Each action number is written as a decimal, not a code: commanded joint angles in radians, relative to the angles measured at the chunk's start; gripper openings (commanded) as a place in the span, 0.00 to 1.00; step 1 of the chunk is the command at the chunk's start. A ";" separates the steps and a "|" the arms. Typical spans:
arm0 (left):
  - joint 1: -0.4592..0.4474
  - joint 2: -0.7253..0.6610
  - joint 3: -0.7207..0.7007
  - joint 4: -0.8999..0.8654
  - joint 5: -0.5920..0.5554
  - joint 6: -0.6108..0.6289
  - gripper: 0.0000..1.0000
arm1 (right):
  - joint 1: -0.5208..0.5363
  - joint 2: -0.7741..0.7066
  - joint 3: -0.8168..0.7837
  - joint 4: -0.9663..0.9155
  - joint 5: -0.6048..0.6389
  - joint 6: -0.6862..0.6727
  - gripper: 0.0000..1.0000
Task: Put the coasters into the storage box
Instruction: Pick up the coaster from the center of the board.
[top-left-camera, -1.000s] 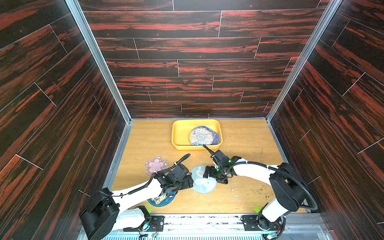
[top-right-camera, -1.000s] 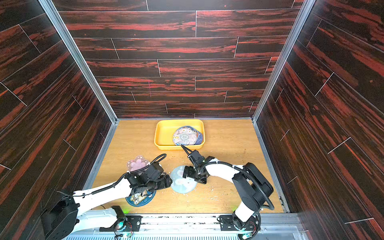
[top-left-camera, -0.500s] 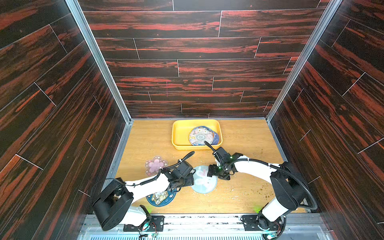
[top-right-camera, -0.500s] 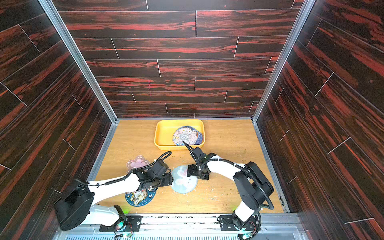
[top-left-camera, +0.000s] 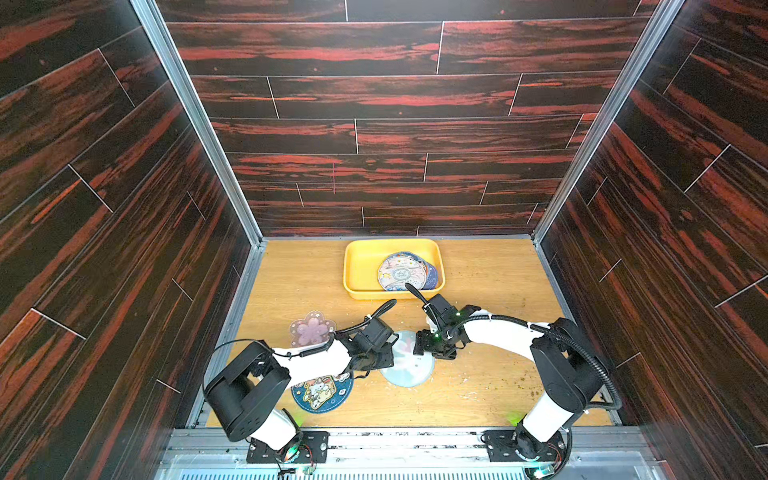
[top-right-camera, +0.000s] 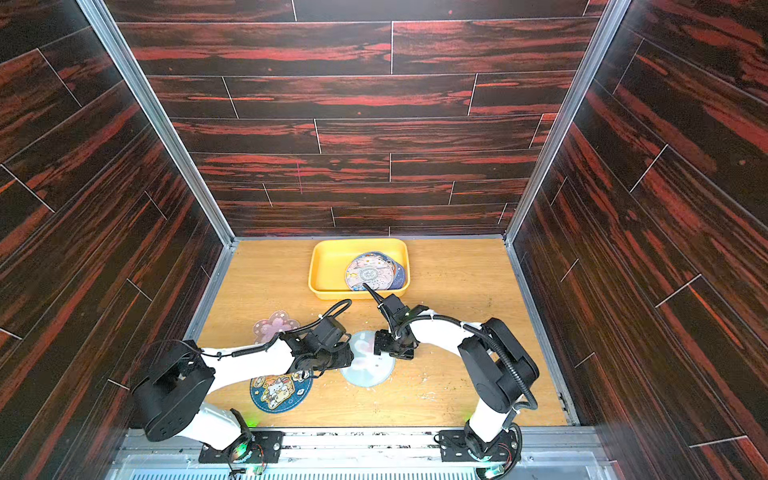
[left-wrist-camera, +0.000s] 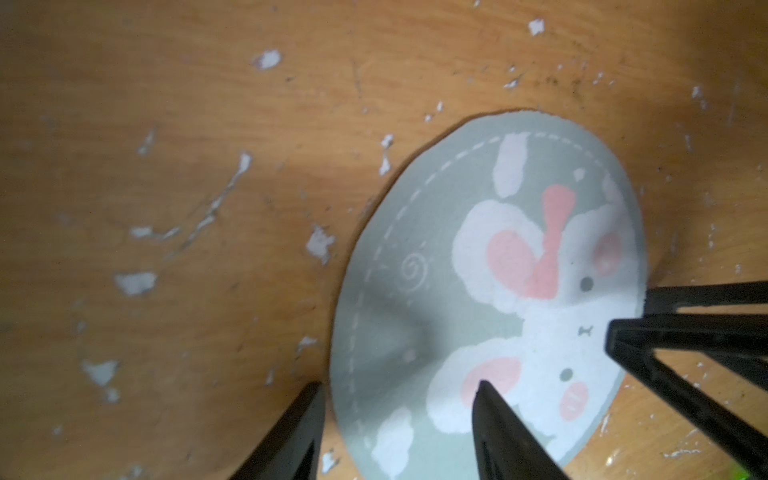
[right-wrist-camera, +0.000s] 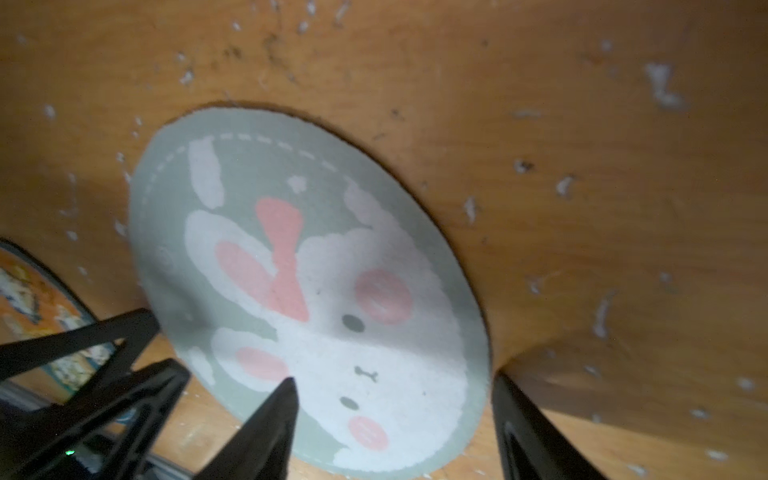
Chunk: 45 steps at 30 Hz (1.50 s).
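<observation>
Both arms have closed in on the pale green bunny coaster (top-left-camera: 409, 368) since a second ago. The left gripper (top-left-camera: 388, 361) has slid toward it from the robot's left and the right gripper (top-left-camera: 419, 347) has edged in from the other side. The left arm now uncovers more of the dark-blue cartoon coaster (top-left-camera: 322, 395). Bunny coaster lies on the desk (top-left-camera: 478, 395) front of centre, between the two grippers and well apart from the storage box (top-left-camera: 363, 266). Left wrist view: jaws partway apart, one finger (left-wrist-camera: 507, 436) over the printed face, the other finger (left-wrist-camera: 291, 436) on the desk just outside the rim. Right wrist view: same arrangement on the opposite edge, one finger (right-wrist-camera: 266, 428) on the face and one (right-wrist-camera: 536, 436) beside the rim. Neither gripper has the coaster clamped. A soft shadow runs across the coaster's face in both wrist views. Storage box sits at the back of the desk with a stack of round coasters (top-left-camera: 401, 272) in its right half. Pink blossom coaster (top-left-camera: 311, 330) lies left of centre, its near edge hidden by the left arm. Cartoon coaster lies near the front edge, partly under that arm. White flecks (left-wrist-camera: 135, 282) are scattered over the desk surface.
</observation>
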 joint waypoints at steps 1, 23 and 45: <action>0.004 0.026 0.010 -0.009 0.016 -0.001 0.59 | -0.001 0.052 -0.005 -0.002 -0.025 0.000 0.69; 0.010 -0.036 -0.016 -0.027 0.010 -0.026 0.65 | -0.010 0.005 0.036 -0.028 -0.026 -0.006 0.00; 0.112 -0.340 -0.085 -0.199 0.005 -0.039 0.83 | -0.103 -0.034 0.561 -0.267 -0.050 -0.133 0.00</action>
